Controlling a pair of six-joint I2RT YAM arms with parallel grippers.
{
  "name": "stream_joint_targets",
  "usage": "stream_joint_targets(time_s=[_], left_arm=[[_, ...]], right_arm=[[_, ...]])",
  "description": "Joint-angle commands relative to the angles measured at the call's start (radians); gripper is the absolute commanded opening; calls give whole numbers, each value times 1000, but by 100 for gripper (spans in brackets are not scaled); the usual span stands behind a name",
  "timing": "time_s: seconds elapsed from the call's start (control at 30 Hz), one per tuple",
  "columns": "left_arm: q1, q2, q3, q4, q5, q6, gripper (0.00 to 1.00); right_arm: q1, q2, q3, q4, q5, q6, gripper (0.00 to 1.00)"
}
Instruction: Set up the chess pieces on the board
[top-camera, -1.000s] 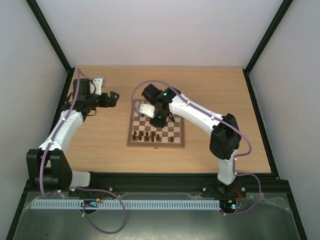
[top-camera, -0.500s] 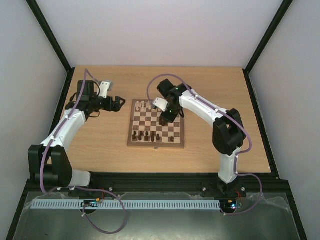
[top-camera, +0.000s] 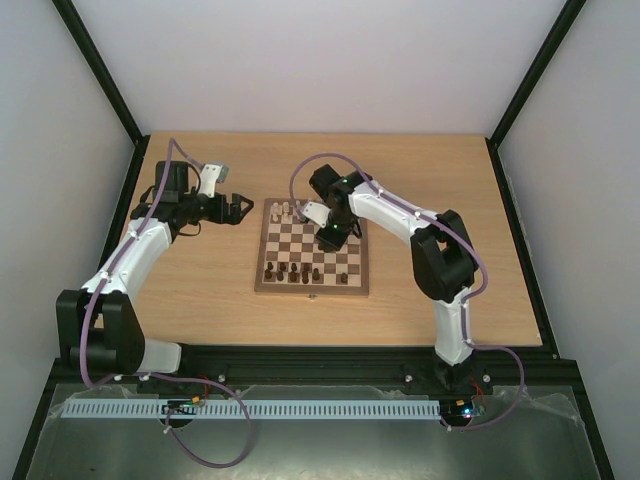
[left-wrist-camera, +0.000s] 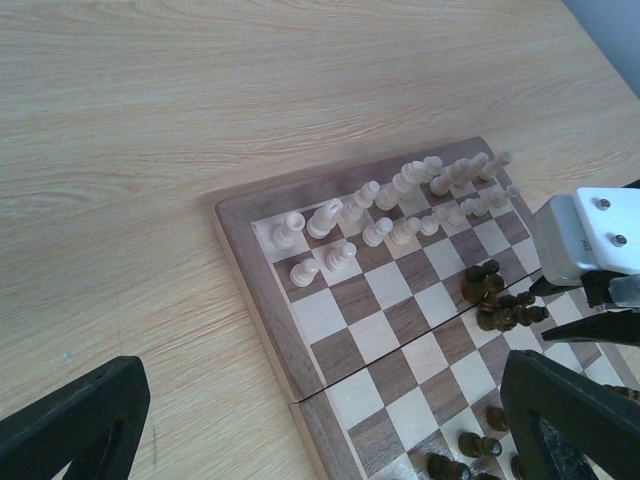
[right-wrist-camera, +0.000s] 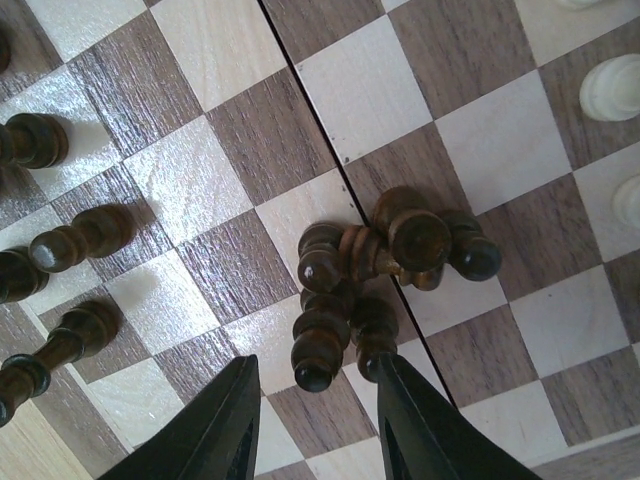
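Our right end effector, fingers apart and empty, hangs with a cluster of mostly upright dark chess pieces just ahead of its tips, free squares either side. Our left end effector gapes wide over the worktop, the border of the board just ahead.

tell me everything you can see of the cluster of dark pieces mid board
The cluster of dark pieces is several glossy dark brown turned wooden chessmen, mostly upright and crowded together across the centre seam of the board. The right gripper hangs over it, fingers apart; contact is unclear.
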Motion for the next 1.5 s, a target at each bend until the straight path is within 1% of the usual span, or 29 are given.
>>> stream_joint_targets(time_s=[0.0, 0.47, 0.63, 0.73, 0.93, 1.13, 1.27, 1.47], left_arm=[[1, -6, -8, 13, 25, -1, 99], [2, 13, -25, 49, 29, -35, 98], [1, 18, -28, 58, 30, -44, 98], [1, 21, -32, 63, 30, -48, 98], [1, 27, -40, 80, 39, -63, 98], [1, 31, -44, 92, 44, -68, 98], [1, 30, -47, 94, 46, -70, 98], [1, 25, -51, 91, 47, -70, 98]], right_arm=[[2, 27, 25, -34, -21, -11, 32], [2, 61, 40, -27, -54, 4, 16], [2, 55, 36, -43, -56, -3, 8], [2, 37, 22, -53, -54, -7, 4], [16, -35, -35, -66, -36, -30, 4], [69, -112, -124, -70, -11, -69, 4], [106, -138, -158, -64, -4, -80, 4], [111, -140, -167, -70, -16, -90, 4]])
